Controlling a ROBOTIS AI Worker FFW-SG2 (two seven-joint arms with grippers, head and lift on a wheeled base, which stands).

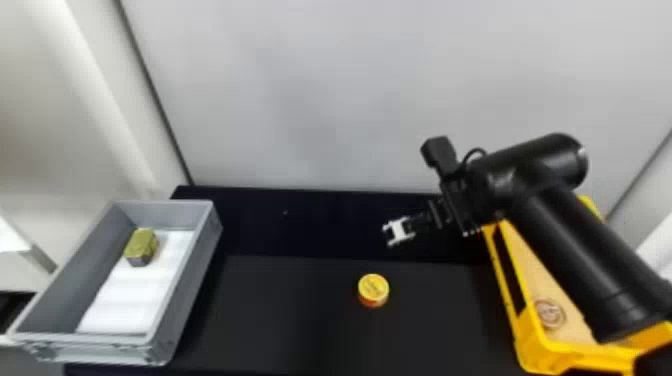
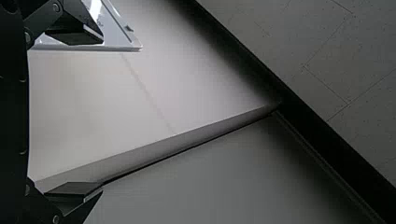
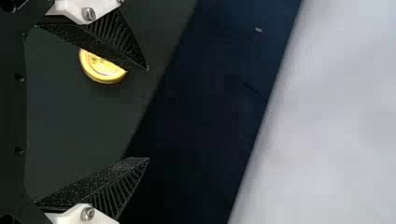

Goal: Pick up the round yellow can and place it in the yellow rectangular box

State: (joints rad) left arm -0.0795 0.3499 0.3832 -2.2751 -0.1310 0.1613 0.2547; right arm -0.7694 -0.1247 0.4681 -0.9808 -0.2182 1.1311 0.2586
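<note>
The round yellow can [image 1: 373, 289] stands upright on the black table. Behind it and slightly to its right, my right gripper [image 1: 395, 232] is held above the table, apart from the can. The right wrist view has this gripper [image 3: 148, 114] open, nothing between its fingertips; one finger hides part of the yellow can [image 3: 100, 70] beyond it. At the right, the yellow rectangular box [image 1: 531, 345] lies partly hidden under my right arm. In the left wrist view my left gripper [image 2: 102, 114] is open and holds nothing, with pale panels beyond it.
A grey bin [image 1: 186, 285] at the left holds a white liner [image 1: 127, 302] and a green-yellow block [image 1: 142, 246]. The black table [image 1: 290, 315] spans between bin and yellow box. A pale wall [image 1: 310, 100] rises behind the table. Inside the yellow box is a tan surface with a round mark [image 1: 550, 313].
</note>
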